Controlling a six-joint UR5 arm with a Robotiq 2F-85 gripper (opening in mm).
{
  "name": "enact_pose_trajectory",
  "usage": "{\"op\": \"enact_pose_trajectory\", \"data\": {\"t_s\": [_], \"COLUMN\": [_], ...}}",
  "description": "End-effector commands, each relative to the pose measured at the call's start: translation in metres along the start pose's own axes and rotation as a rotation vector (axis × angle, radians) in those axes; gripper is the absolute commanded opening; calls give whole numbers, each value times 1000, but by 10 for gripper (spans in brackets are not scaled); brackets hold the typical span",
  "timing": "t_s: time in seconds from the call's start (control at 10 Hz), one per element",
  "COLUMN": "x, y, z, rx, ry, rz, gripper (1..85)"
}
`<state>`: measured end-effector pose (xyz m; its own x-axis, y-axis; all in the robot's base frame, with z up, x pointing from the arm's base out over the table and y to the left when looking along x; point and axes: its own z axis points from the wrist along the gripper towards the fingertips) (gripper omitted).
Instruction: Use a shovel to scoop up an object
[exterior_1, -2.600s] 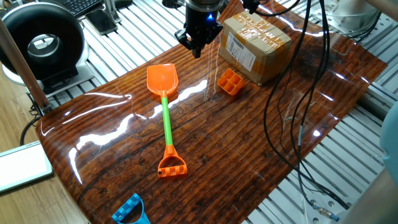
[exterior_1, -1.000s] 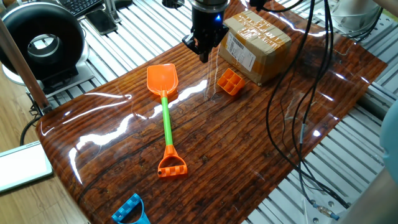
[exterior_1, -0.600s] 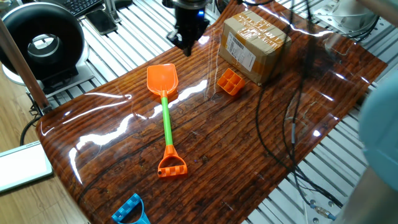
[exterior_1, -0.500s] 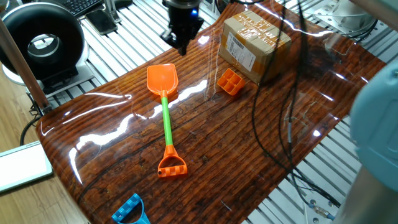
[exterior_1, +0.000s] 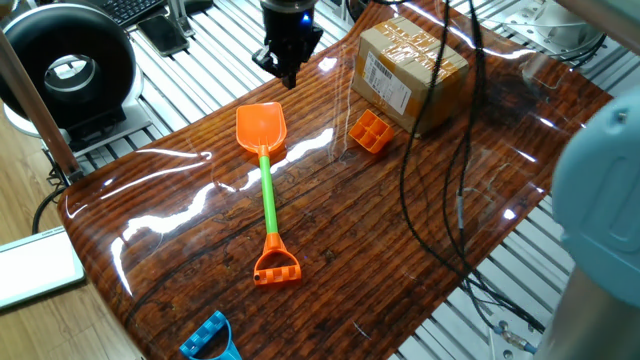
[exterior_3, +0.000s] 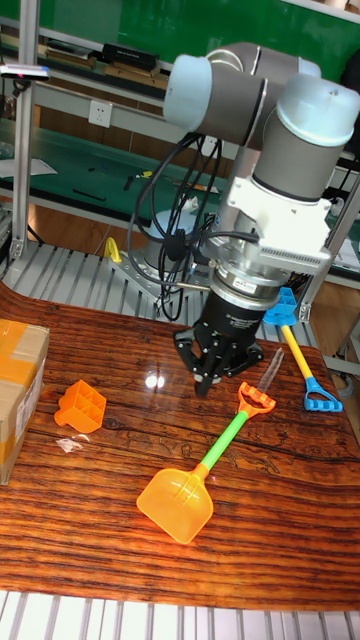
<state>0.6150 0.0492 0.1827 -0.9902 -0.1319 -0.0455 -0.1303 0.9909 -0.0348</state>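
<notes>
Your claw (exterior_1: 287, 68) (exterior_3: 208, 378) hangs over the bench (exterior_1: 400, 250) (exterior_3: 120, 540) with nothing in it. Its dark fingers point down and look close together at the tips, but neither view shows the gap clearly, so you cannot tell whether it is apart or together. In the fixed view the top of the claw and the wrist are cut off by the upper edge.

The shovel (exterior_1: 265, 180) (exterior_3: 205, 470) lies flat on the bench, apart from the claw. In the fixed view its orange blade sits just below and slightly left of the claw tips, and the green shaft runs away toward the near edge to the orange loop end. In the tall view the loop end lies just beside the claw tips and the blade points toward the camera.

The object (exterior_1: 371, 131) (exterior_3: 81, 407) rests on the bench well to one side of the claw, just beside the cardboard box (exterior_1: 410, 70) (exterior_3: 18, 385), which the tall view cuts off at its left edge. The object's square compartments appear empty.

A blue toy (exterior_1: 210, 338) is half cut off at the bottom of the fixed view. Hanging cables (exterior_1: 440, 200) cross in front of the bench there.
</notes>
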Motion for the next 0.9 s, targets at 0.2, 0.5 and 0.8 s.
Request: {"op": "enact_pose_trajectory", "data": {"t_s": [0.2, 0.5, 0.8], "x": [-20, -28, -14], "y": [39, 56, 45], "z": [5, 22, 25], "rx": [-106, -95, -106], "ry": [-52, -75, -86], "rz": [-79, -60, -80], "gripper": [380, 383, 383]}}
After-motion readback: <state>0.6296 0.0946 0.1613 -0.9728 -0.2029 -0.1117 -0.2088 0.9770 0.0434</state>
